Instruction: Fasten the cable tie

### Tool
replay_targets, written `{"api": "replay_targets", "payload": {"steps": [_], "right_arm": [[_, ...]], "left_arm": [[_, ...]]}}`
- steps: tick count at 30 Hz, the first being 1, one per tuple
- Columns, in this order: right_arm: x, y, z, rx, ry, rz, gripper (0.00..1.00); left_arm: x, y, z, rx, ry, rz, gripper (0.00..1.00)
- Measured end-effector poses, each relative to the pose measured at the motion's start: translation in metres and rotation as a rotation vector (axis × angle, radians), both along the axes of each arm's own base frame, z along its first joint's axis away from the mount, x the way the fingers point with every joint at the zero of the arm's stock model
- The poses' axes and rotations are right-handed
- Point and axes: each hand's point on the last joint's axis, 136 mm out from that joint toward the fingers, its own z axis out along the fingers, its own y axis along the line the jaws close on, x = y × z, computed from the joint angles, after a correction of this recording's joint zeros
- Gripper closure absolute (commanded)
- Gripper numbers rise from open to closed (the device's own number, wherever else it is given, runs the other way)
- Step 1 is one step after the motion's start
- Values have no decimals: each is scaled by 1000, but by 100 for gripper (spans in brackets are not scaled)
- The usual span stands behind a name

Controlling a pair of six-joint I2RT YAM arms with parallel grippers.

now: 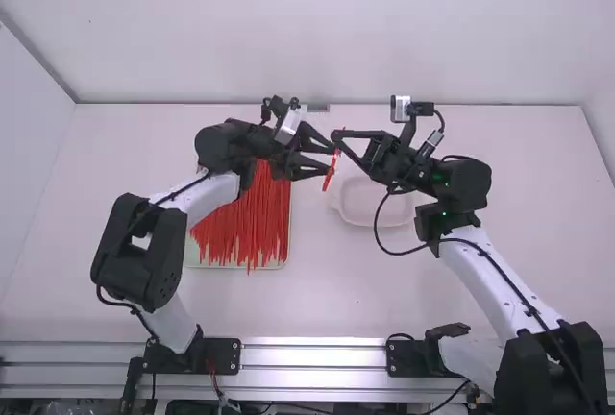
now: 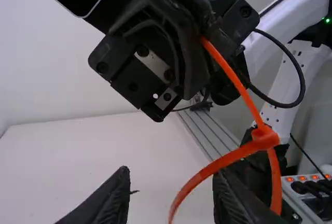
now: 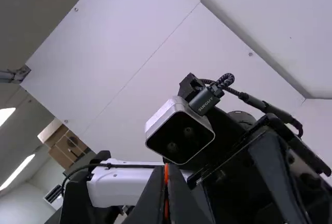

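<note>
1. Where the two arms meet above the table, one orange cable tie is held up in the air, over the left rim of the single white dish as the high view shows it.
2. One right gripper reaches in from above the dish. Its two fingers are pinched narrow on the upper run of the strap.
3. One left gripper faces it from the side away from the dish, its two fingers about half open. The strap's curved end lies in the gap between them, and whether it touches either finger cannot be told.
4. The tie is a thin flat band with one blocky head. From the head, one run climbs to the right gripper, one bends round in a bow toward the left gripper, and one hangs straight down.
5. One heap of red ties, too many to count, lies fanned on one pale mat, left of the dish and near it.
</note>
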Motion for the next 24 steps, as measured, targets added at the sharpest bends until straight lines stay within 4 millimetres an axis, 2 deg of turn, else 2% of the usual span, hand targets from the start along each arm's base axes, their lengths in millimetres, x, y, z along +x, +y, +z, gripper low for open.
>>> {"api": "replay_targets", "payload": {"steps": [8, 10, 11, 14, 18, 19, 20, 21, 24], "right_arm": [[1, 0, 0, 2, 0, -3, 100], [1, 0, 0, 2, 0, -4, 100], [1, 0, 0, 2, 0, -4, 100], [1, 0, 1, 3, 0, -6, 100], [1, -1, 1, 3, 0, -6, 100], [1, -1, 1, 3, 1, -6, 100], [1, -1, 1, 4, 0, -7, 100], [1, 0, 1, 4, 1, -6, 100], [1, -1, 1, 4, 0, -7, 100]], "left_arm": [[-7, -8, 0, 0, 1, -27, 60], [-9, -10, 2, -2, -7, -33, 76], [-8, -10, 3, -1, -5, -33, 78], [-9, -10, 4, -4, -11, -34, 98], [-9, -10, 4, -3, -10, -34, 98], [-8, -10, 4, -3, -9, -34, 94], [-9, -10, 4, -4, -12, -34, 84], [-9, -10, 4, -4, -12, -34, 66], [-8, -10, 2, 3, 3, -36, 43]]}}
